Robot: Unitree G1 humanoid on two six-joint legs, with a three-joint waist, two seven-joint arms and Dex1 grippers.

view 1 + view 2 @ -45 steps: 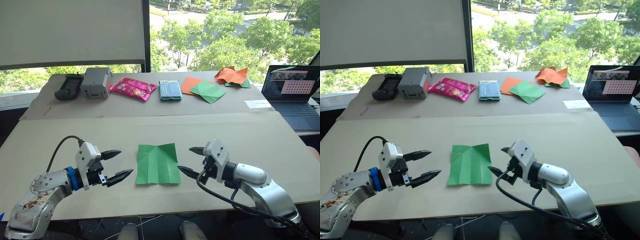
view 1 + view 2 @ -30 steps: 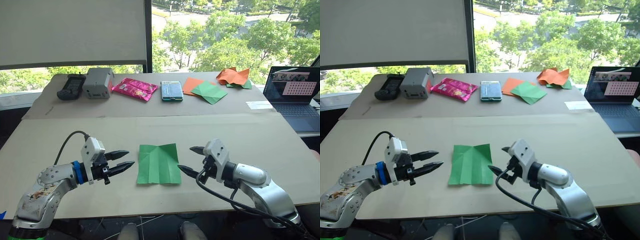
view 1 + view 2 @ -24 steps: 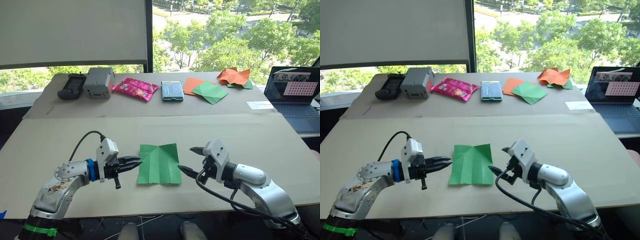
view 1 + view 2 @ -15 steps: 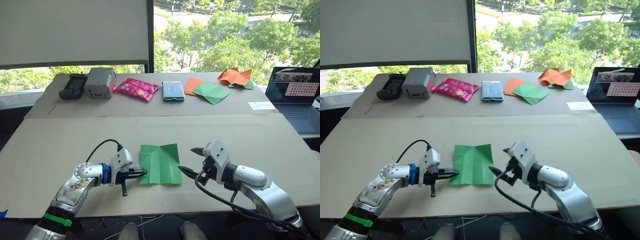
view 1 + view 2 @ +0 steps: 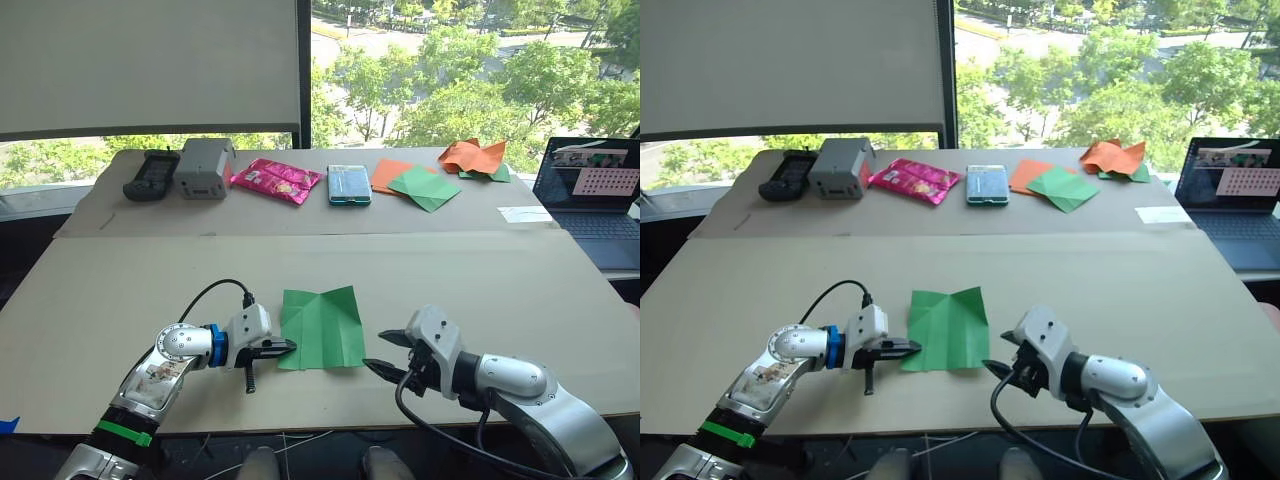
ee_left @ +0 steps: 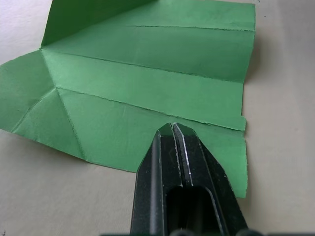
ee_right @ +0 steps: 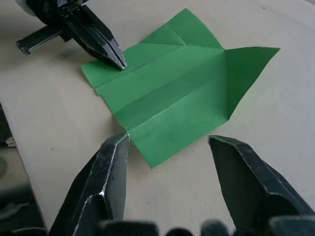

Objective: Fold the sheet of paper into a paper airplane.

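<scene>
My left gripper (image 5: 287, 346) jaws are pinched together on the sheet of paper (image 5: 322, 327) near-left edge; right gripper (image 5: 382, 353) spread wide, just off its near-right corner. Risk: thin edge slips/tears w/ hard pull.

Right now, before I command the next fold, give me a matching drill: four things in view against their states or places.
Things:
1. left gripper
2. right gripper
3. creased bright green sheet of paper
4. crumpled orange paper

States or places:
A. fingers apart, at the sheet's near right corner
B. far right of the table, near the laptop
C. fingers closed, tips on the sheet's left edge
D. lying between the two grippers

Pairs: 1-C, 2-A, 3-D, 4-B
</scene>
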